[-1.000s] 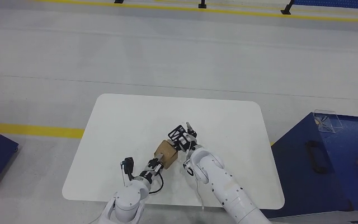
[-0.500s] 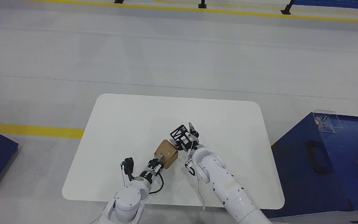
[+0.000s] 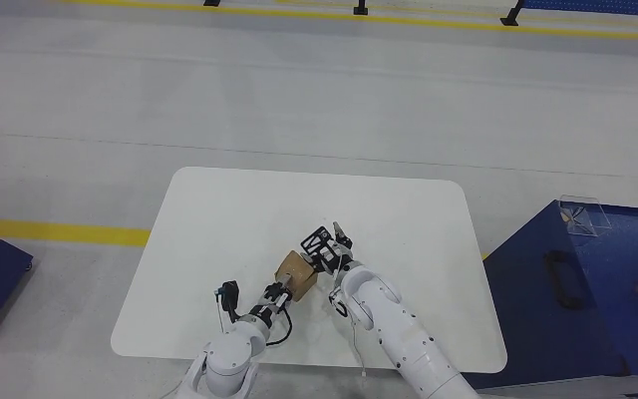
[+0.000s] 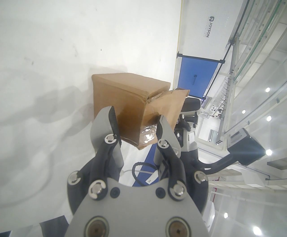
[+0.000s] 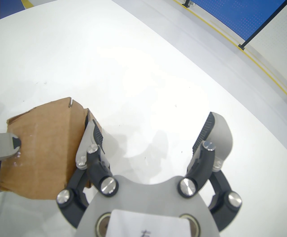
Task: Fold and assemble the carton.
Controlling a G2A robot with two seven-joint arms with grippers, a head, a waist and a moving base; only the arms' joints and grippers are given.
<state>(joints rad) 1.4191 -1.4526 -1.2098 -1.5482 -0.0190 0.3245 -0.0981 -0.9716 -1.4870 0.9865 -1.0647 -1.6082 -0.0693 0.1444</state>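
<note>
A brown carton [image 4: 125, 96] sits in the near half of a white table [image 3: 229, 219], about midway between its side edges; it is folded into a box shape, with one flap [image 4: 172, 105] standing out loose from a creased, torn corner; a strip of glossy tape [image 4: 146, 132] shines on a lower face.

The left gripper [image 4: 135, 115] comes in from the robot's side and is clamped on the carton's near corner; one finger lies on a brown face and the other on the side under the loose flap; the fingers cover part of that corner. From the right wrist camera, the tip of one left finger [image 5: 11, 143] presses on the cardboard.

The right gripper [image 5: 154, 130] is just beside the carton on its far right side; its jaws are spread wide with only bare table between them; one finger [image 5: 95, 134] lies close against the carton's side wall, whether touching cannot be told, and the other is well apart.

Beyond the table's right edge stands a dark blue cabinet [image 3: 578, 299]; a yellow floor line [image 3: 70, 233] runs off to the left; a blue panel [image 5: 235, 18] stands farther off.
</note>
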